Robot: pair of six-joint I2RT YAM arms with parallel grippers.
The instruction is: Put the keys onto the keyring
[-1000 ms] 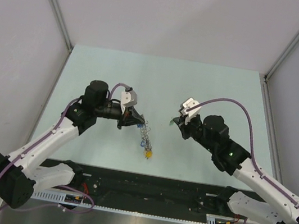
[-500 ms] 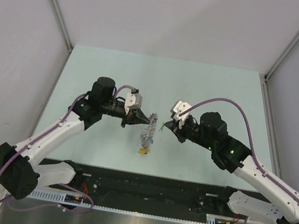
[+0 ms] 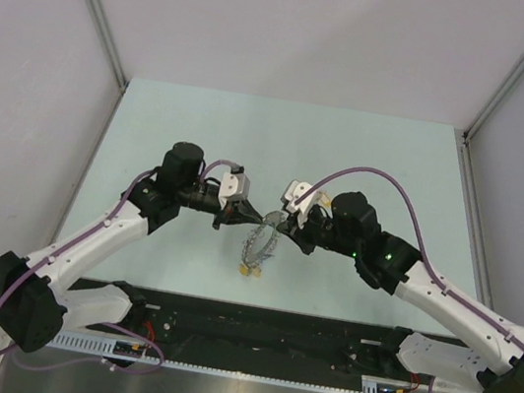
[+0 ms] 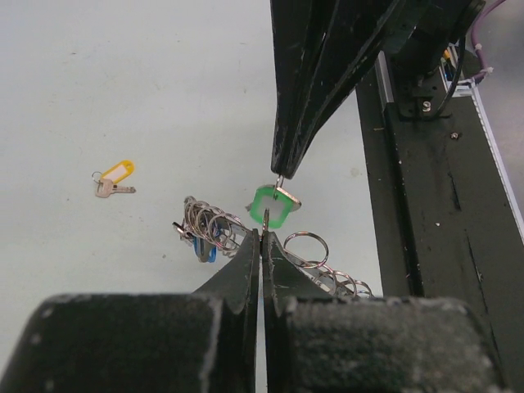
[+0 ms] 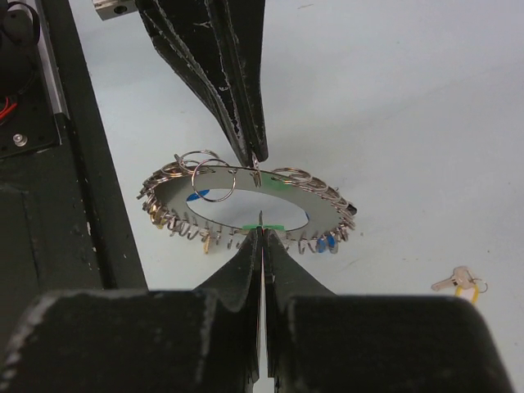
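Observation:
The keyring (image 3: 259,244), a flat metal ring strung with many small rings and a few blue and yellow bits, hangs above the table between my two grippers. My left gripper (image 3: 247,217) is shut on its edge; the left wrist view shows the closed fingertips (image 4: 264,236) among the rings (image 4: 211,229). My right gripper (image 3: 284,226) is shut on the green-headed key (image 4: 274,205) and holds it against the ring right by the left fingertips. In the right wrist view the green edge (image 5: 264,226) shows at the closed right gripper (image 5: 261,233), with the keyring (image 5: 246,190) just beyond. The yellow-headed key (image 4: 115,176) lies on the table, apart.
The yellow-headed key also shows in the right wrist view (image 5: 458,282). The black rail at the table's near edge (image 4: 417,205) runs close beside the grippers and also shows in the right wrist view (image 5: 49,164). Pale green tabletop (image 3: 368,154) stretches behind, with grey walls round it.
Both grippers have moved towards each other at the table's middle. The keyring still hangs down but has turned to show its open middle, and the green key now meets the ring.

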